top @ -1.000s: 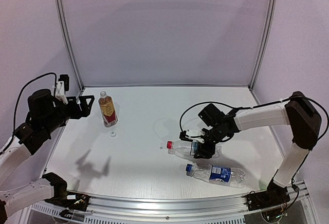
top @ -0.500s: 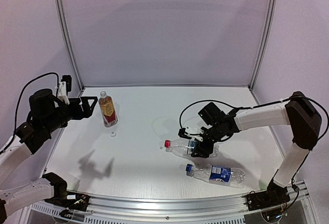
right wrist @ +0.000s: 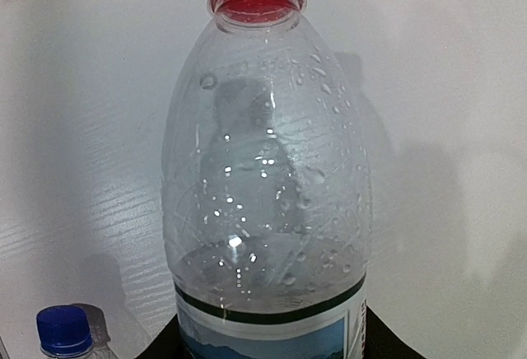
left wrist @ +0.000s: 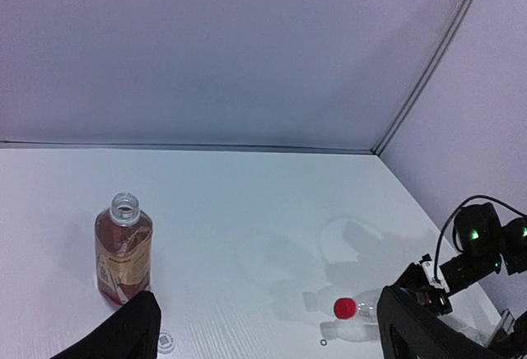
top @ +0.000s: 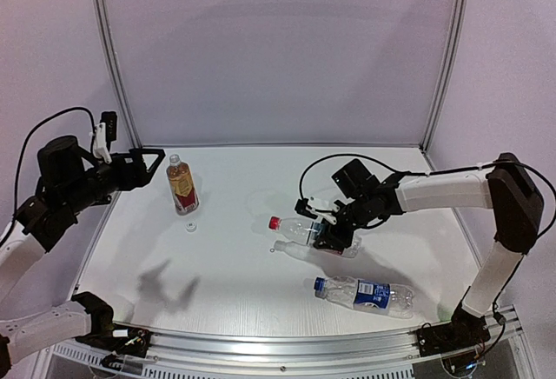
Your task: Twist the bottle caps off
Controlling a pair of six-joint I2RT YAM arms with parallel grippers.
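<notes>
The right hand (top: 334,233) is clamped round the label end of the red-cap bottle (top: 300,227) and holds it off the table (top: 234,283), lying nearly level, its shadow cast below it. The neck points toward the left arm, so the red cap (top: 274,221) is free and offered for a twist; I judge this grip is meant to brace the bottle while the other arm turns the cap. The left hand (top: 156,166) hangs wide open and raised over the far left of the table, well apart from that cap, with nothing in it. Below it the amber bottle (top: 182,185) stands upright with a bare mouth, and the white cap (top: 190,226) lies just beside its base, so that one looks done. The blue bottle (top: 369,294) lies on its side near the front edge, blue cap (top: 320,287) on, waiting.
</notes>
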